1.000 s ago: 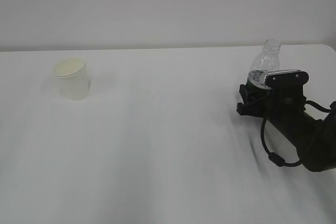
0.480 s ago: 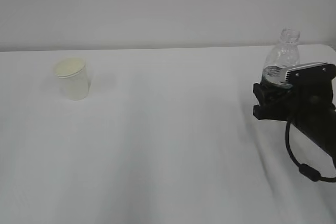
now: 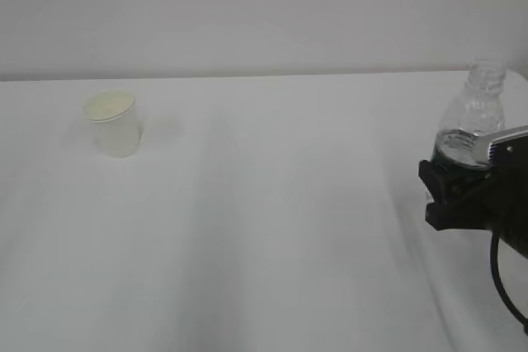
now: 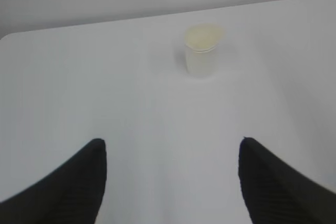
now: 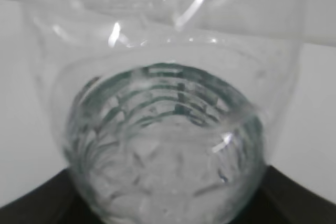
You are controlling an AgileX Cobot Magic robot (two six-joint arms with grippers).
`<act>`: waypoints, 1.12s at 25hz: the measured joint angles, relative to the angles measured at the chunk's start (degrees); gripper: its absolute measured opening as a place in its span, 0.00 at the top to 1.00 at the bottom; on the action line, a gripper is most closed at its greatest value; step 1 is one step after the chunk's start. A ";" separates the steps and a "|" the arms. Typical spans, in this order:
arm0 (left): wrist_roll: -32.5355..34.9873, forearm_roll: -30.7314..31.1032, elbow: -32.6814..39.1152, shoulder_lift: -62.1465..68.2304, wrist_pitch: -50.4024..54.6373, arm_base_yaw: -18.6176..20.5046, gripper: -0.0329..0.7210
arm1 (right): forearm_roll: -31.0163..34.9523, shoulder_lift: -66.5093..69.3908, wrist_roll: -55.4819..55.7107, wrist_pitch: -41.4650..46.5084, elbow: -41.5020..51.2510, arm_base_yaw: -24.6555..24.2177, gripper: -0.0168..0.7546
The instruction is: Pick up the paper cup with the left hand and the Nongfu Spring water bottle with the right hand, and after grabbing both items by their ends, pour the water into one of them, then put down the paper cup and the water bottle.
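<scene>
While the white table sits mostly bare, right hand clamps the Nongfu Spring water bottle low on its body at the far right edge, upright, so the capless mouth spills no water. Left hand is spread wide, holding nothing, aimed at the paper cup, which stands well apart at far left.
</scene>
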 joint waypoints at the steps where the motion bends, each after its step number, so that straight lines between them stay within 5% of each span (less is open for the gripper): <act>1: 0.11 0.00 0.00 0.64 -1.23 0.00 0.22 | -0.15 -0.24 0.00 -0.15 1.01 0.00 0.39; 28: 1.86 0.70 0.12 19.30 -21.31 -0.28 0.26 | -9.46 -3.86 4.98 -0.43 8.53 0.00 0.39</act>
